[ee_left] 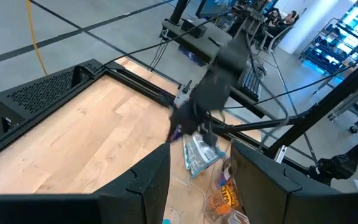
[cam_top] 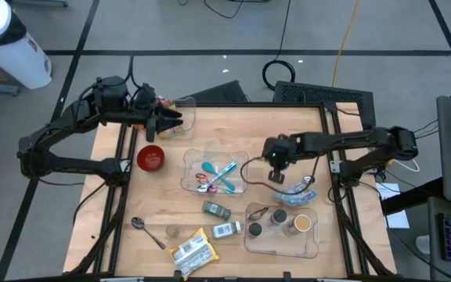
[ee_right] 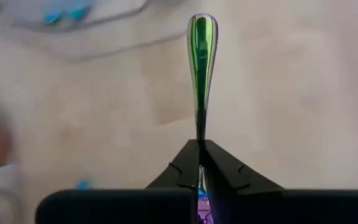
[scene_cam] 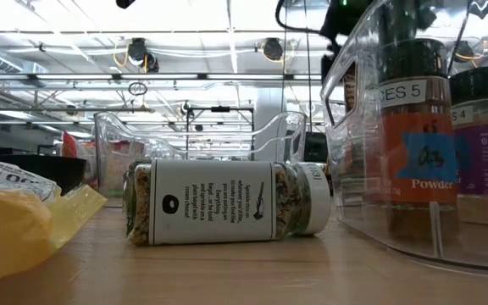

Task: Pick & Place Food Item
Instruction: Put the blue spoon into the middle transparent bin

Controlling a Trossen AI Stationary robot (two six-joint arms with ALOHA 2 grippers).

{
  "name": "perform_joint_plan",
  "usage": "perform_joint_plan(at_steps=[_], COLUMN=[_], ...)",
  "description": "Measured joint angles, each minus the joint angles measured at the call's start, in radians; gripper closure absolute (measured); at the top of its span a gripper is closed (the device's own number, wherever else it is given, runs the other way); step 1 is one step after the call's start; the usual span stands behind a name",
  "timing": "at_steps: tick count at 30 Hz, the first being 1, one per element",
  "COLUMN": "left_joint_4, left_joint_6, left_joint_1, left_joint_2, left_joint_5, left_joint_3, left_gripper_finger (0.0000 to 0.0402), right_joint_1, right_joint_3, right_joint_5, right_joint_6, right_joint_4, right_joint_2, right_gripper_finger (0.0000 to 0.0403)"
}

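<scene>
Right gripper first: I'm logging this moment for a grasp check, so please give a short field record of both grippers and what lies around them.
right gripper: shut on green spoon, above the table between the two clear trays
left gripper: hovering at the table's far left corner; nothing seen held
middle tray: coloured spoons inside
near tray: spice jars
elsewhere: red bowl, metal spoon, snack packet

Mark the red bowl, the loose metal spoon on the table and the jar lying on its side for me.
Red bowl (cam_top: 150, 157): high view, on its inside.
Metal spoon (cam_top: 138, 224): high view, on its round end.
Jar lying on its side (scene_cam: 219, 202): low view, on its white label.
</scene>
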Motion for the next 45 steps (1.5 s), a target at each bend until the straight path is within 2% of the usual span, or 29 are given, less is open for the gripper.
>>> perform_joint_plan(at_steps=[5,11,17,21,27,32,41,45], left_joint_4=[0.000,0.011,0.046,0.095,0.247,0.312,0.323,0.347], left_joint_6=[0.003,-0.008,-0.012,0.000,0.059,0.118,0.212,0.215], left_joint_1=[-0.023,-0.058,-0.122,-0.165,-0.215,-0.234,-0.282,-0.293], left_joint_2=[0.000,0.016,0.103,0.168,0.264,0.325,0.348,0.347], left_joint_5=[-0.001,-0.002,-0.002,-0.003,-0.003,-0.023,-0.281,-0.346], left_joint_3=[0.000,0.000,0.000,0.001,0.000,0.000,0.000,0.000], left_gripper_finger=[0.0227,0.0227,0.0227,0.0227,0.0227,0.0227,0.0227,0.0227], right_joint_1=[-0.039,-0.068,-0.072,-0.073,-0.061,-0.032,-0.003,-0.003], right_joint_3=[0.058,0.061,0.062,0.062,0.062,0.062,0.061,0.061], right_joint_5=[0.031,0.032,0.063,0.081,0.079,0.077,0.081,0.084], right_joint_6=[0.031,0.115,0.184,0.234,0.294,0.332,0.359,0.360], right_joint_4=[0.095,0.543,1.028,1.213,1.305,1.395,1.498,1.504], right_joint_2=[-0.099,-0.184,-0.154,-0.110,-0.038,0.018,0.060,0.068], right_gripper_finger=[0.0402,0.0402,0.0402,0.0402,0.0403,0.0403,0.0403,0.0403])
